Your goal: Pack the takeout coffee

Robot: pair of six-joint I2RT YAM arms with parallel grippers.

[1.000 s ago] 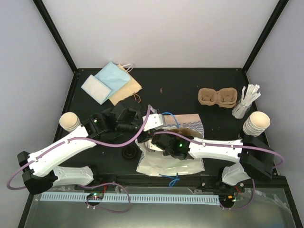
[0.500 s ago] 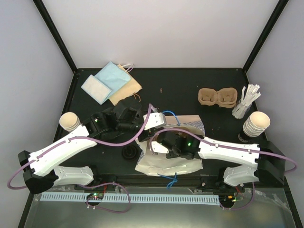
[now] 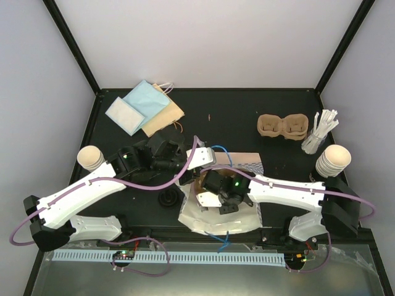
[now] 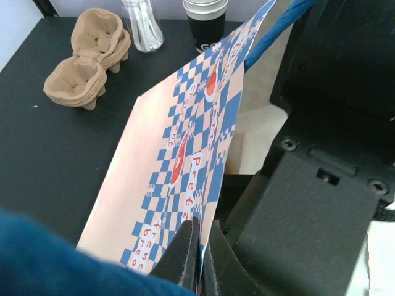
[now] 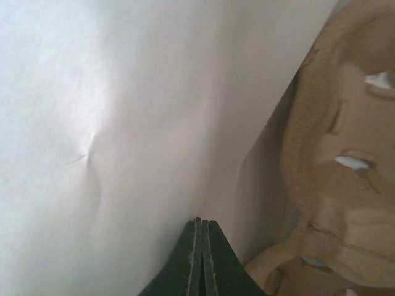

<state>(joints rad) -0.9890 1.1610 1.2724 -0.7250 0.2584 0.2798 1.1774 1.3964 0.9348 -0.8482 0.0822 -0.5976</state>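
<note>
white paper fills the right wrist view: the right tool (image 5: 199,246) is inside the bag (image 3: 225,217) with its jaws together. whether they pinch the wall or nothing, i cannot tell. just beside them lies a pulp tray (image 5: 345,154), already in the bag. its long axis seems to run along the wall, and which way its wells face is unclear. the left tool (image 4: 199,254) is clamped on the bag's checked edge, likely to hold the mouth wide so the other arm can work inside. a black lid (image 3: 167,199) lies on the worktop (image 3: 234,117) just left of the bag. further out, left cups (image 3: 90,157) and right cups (image 3: 333,159) stand at the edges, near each arm. at the far right, spare trays (image 3: 282,126) lie with their long axis left to right and wells seemingly up, beside the sticks (image 3: 319,132).
</note>
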